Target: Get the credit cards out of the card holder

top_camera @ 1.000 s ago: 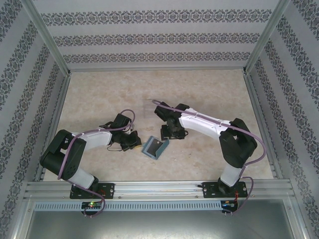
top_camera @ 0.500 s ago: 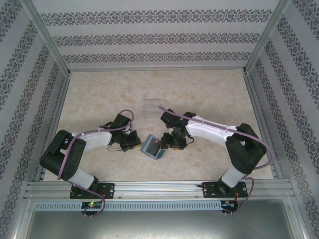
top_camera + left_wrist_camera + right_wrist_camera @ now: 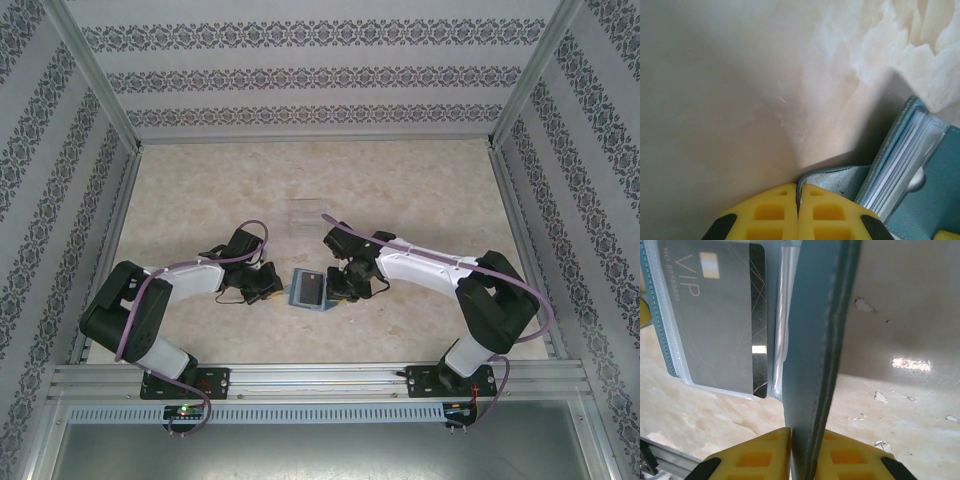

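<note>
The card holder (image 3: 308, 290) sits open on the table (image 3: 200, 190), about midway between the left and right edges and closer to the near edge than the far one. It lies between the two grippers. The left gripper (image 3: 270, 286) reaches it from the left side. In the left wrist view its yellow fingers (image 3: 770, 215) are pressed together, pinching a thin grey-blue flap at the holder's edge. Just beside that flap, the teal cover and a stack of pale sleeve edges show end-on.

The right gripper (image 3: 335, 285) meets the holder from the right. In the right wrist view its yellow fingers (image 3: 755, 455) are clamped on the edge of one teal panel, which stands up on edge between them. Left of that panel, a dark grey credit card (image 3: 720, 315) marked "VIP" lies flat inside a clear sleeve of the holder. One of its corners sits close against the fold.

A clear plastic tray (image 3: 305, 216) rests on the table farther from the near edge, apart from the holder and both grippers
</note>
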`<state>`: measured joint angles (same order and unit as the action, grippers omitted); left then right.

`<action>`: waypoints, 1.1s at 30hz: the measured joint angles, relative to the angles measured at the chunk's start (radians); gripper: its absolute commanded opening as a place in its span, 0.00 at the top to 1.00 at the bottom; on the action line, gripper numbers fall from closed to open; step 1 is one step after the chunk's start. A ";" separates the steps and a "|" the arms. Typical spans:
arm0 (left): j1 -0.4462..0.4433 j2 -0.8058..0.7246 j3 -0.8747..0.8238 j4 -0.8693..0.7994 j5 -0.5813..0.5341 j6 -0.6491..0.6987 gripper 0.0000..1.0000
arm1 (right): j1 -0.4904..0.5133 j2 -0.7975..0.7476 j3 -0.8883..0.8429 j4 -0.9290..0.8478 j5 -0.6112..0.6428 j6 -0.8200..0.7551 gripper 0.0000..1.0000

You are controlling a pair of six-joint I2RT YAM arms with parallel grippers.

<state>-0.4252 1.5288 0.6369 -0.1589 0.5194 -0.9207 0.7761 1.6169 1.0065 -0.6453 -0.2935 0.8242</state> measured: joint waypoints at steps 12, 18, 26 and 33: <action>0.002 -0.130 0.115 -0.284 -0.171 0.113 0.65 | -0.019 0.029 0.055 0.028 0.023 -0.076 0.86; -0.020 -0.124 0.260 -0.396 -0.177 0.139 0.60 | -0.028 0.034 0.053 0.071 0.007 -0.079 0.86; -0.162 0.057 0.364 -0.409 -0.154 0.130 0.53 | -0.028 0.026 -0.008 0.154 -0.011 -0.034 0.87; -0.189 0.123 0.371 -0.412 -0.187 0.128 0.58 | -0.029 0.026 -0.036 0.189 -0.017 -0.008 0.87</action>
<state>-0.6144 1.6520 1.0080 -0.5705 0.3328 -0.7929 0.7471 1.6424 0.9703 -0.4564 -0.3103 0.8165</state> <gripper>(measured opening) 0.434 0.128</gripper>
